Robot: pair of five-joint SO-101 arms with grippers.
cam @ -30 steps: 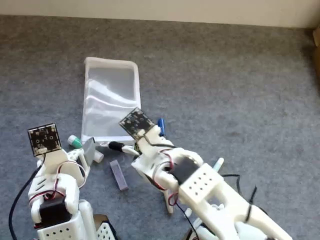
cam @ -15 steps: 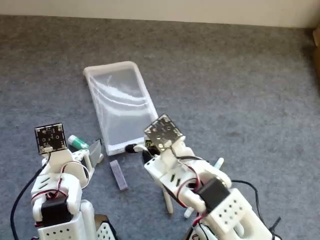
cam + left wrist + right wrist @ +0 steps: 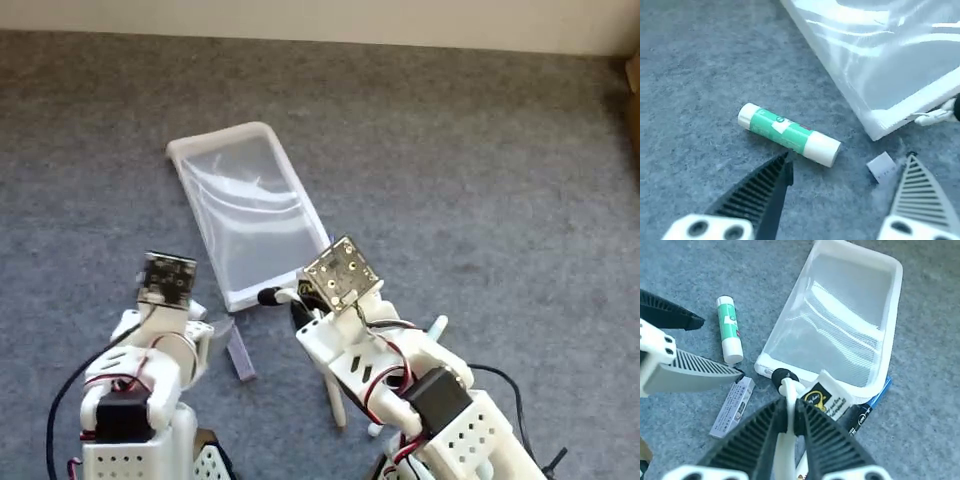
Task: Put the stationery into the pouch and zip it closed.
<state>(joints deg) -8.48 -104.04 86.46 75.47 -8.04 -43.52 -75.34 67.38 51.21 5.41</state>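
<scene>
The clear pouch (image 3: pixel 250 210) lies tilted on the grey carpet, its zipper end nearest the arms. My right gripper (image 3: pixel 790 405) is shut on the white zipper pull (image 3: pixel 784 385) at that end, beside a printed tag (image 3: pixel 827 399). A green and white glue stick (image 3: pixel 788 134) lies on the carpet just beyond my left gripper (image 3: pixel 849 160), which hangs open above it and touches nothing. A pale purple eraser stick (image 3: pixel 238 352) lies between the two arms. A blue pen (image 3: pixel 872 402) pokes out from under the pouch's corner.
A white pen (image 3: pixel 335 398) lies under the right arm, and another pen tip (image 3: pixel 437 325) shows to that arm's right. In the right wrist view the left gripper (image 3: pixel 685 365) stands close to the glue stick (image 3: pixel 729 330). Bare carpet surrounds the pouch.
The right gripper has dragged the pouch's zipper end to the right, swinging the pouch to a tilt. The left arm has shifted right, over the glue stick.
</scene>
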